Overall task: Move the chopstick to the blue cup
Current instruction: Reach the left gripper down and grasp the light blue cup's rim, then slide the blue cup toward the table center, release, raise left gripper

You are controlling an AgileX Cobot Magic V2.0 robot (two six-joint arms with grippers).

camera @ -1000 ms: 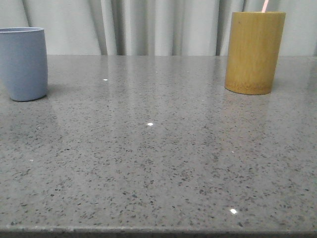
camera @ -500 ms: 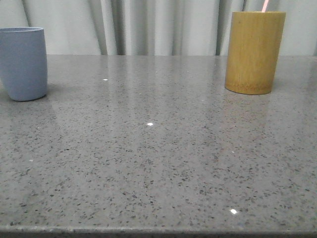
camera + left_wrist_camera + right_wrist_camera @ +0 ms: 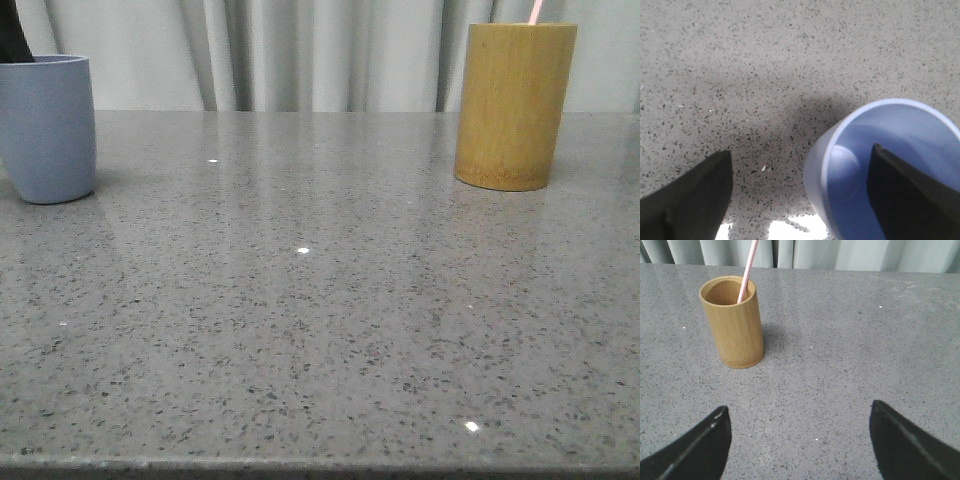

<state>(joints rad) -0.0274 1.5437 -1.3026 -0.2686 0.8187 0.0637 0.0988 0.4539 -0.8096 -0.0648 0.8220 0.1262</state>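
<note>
Both tools stand with their jaws spread wide and nothing between them. Seen from its wrist camera, the left tool (image 3: 800,200) hangs above the blue cup (image 3: 890,165), one dark finger (image 3: 690,200) over the bare speckled grey counter (image 3: 790,60) and the other finger (image 3: 912,200) over the cup's open mouth, so the cup's near rim lies between the two; the cup stands upright, its inside is bare, and it casts a soft shadow on the counter beside it. From the front, a dark sliver of the left tool (image 3: 14,35) shows just behind and above the cup's rim, at the far left of the counter. The right tool (image 3: 800,440) hovers over open counter, well apart from the bamboo cup (image 3: 735,325), which stands upright ahead of it and off toward one finger's side. The chopstick (image 3: 748,270) is inside that bamboo cup, leaning against the rim with its pale pink upper length rising well clear of the mouth. In the front camera only the chopstick's short pink tip (image 3: 535,11) pokes above the bamboo cup at the far right, well apart from the blue cup, with grey curtains (image 3: 300,50) hanging behind the counter.
</note>
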